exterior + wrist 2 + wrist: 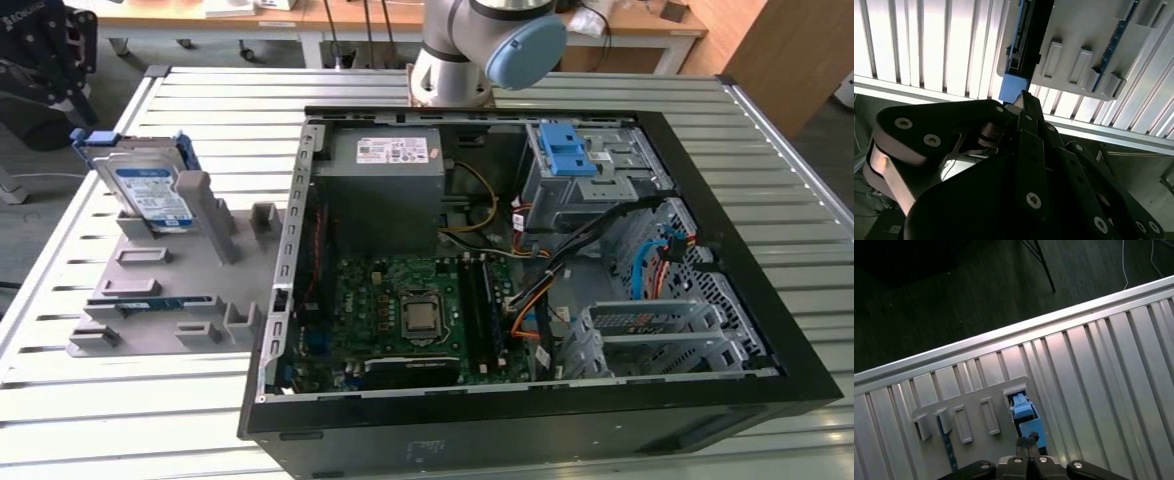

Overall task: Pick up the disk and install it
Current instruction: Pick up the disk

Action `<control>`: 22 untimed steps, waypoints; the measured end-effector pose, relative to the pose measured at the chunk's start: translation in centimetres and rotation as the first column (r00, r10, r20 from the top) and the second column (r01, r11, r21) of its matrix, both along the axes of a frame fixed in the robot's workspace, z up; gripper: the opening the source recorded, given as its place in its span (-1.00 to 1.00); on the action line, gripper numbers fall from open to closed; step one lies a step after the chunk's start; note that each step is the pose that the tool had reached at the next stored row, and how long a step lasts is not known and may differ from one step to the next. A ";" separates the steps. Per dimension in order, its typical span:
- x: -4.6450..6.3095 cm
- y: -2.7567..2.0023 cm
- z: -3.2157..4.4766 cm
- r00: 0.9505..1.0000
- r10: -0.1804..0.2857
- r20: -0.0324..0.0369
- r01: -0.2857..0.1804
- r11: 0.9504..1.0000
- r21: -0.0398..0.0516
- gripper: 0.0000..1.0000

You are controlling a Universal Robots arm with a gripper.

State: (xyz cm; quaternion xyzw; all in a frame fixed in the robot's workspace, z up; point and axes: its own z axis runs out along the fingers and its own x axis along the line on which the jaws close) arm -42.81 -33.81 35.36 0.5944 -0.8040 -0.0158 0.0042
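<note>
The disk (144, 188) stands on edge in a grey slotted holder (160, 290) on the slatted table, at the exterior view's left. It is silver-grey with a white-and-blue label and sits in a blue carrier. My black gripper (56, 92) hangs just beyond the disk, over the table's edge. In the first wrist view the fingertips of the gripper (1029, 441) are pressed together, shut on nothing, close to the blue carrier end of the disk (1025, 416). The second wrist view has the gripper (1025, 99) tip right beside the disk's blue corner (1010, 90).
An open black computer case (534, 270) lies at the exterior view's right, with a motherboard, a grey power supply (387, 185) and a drive cage with blue latches (567, 155). The arm's base (474, 50) stands behind the case. The table edge (1004, 332) runs near the holder.
</note>
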 end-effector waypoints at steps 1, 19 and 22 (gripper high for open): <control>0.0 0.00 -0.04 1.000 0.018 0.000 -0.018 1.000 0.000 -0.79; 0.0 0.01 -0.65 0.988 0.151 0.008 -0.151 0.989 -0.002 -0.30; 0.0 0.03 -1.19 0.986 0.164 0.009 -0.164 0.986 -0.002 0.05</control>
